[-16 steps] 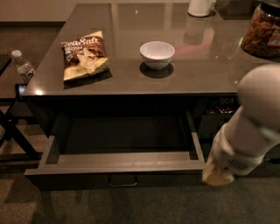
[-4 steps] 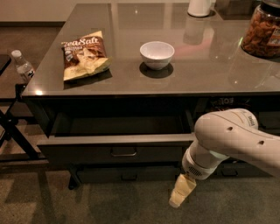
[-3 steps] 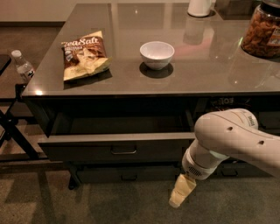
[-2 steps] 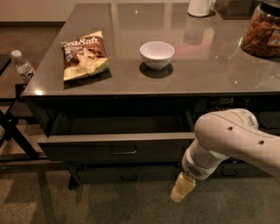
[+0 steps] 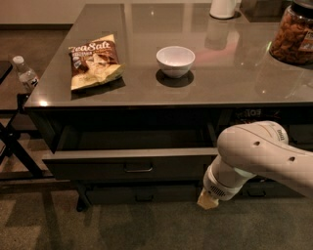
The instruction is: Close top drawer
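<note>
The top drawer [image 5: 132, 167] is a wide dark grey drawer under the grey counter, with a flat front and a small central metal pull [image 5: 138, 169]. It stands about halfway out, with a broad band of its dark inside showing behind the front. My white arm [image 5: 254, 156] hangs in front of the drawer's right end. My gripper [image 5: 207, 200] shows only as a tan tip below the arm's wrist, low in front of the cabinet, just below and right of the drawer front.
On the counter [image 5: 234, 73] lie a chip bag [image 5: 94, 61], a white bowl [image 5: 175, 60], a jar of snacks [image 5: 296, 34] and a white container [image 5: 224, 8]. A water bottle [image 5: 25, 74] stands on a dark folding stand at the left. A lower drawer [image 5: 142, 195] sits beneath.
The drawer stood far out 5.3 s ago and now stands about halfway out. In the last second my gripper tip has drawn up and rightward toward the cabinet.
</note>
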{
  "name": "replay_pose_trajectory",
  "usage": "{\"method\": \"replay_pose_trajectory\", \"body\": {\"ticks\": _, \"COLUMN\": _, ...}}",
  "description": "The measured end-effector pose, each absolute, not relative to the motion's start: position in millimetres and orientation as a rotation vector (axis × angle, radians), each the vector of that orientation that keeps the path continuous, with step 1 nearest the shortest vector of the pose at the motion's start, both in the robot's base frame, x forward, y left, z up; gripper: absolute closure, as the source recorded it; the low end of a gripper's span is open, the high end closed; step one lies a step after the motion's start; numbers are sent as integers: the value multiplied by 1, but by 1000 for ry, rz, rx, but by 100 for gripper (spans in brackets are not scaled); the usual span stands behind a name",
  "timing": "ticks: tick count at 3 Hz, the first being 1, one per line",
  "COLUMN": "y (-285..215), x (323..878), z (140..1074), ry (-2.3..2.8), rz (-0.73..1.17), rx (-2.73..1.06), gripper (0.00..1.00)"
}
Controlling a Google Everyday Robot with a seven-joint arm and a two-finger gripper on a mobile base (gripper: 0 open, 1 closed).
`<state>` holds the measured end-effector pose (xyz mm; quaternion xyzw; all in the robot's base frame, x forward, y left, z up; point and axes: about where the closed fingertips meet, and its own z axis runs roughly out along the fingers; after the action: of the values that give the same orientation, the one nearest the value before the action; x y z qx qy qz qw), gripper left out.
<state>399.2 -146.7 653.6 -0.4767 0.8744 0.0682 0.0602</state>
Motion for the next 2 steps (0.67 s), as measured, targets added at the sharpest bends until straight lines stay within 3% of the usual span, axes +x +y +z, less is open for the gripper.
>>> {"method": "replay_pose_trajectory", "body": {"ticks": 1, "y": -143, "x": 420, "z": 660, "ry": 2620, "rz": 181, "rx": -1446, "gripper": 89}}
{"method": "replay_pose_trajectory", "body": {"ticks": 2, "y": -133, "x": 452, "z": 670, "ry": 2576, "rz": 140, "rx": -1441, "gripper": 100}}
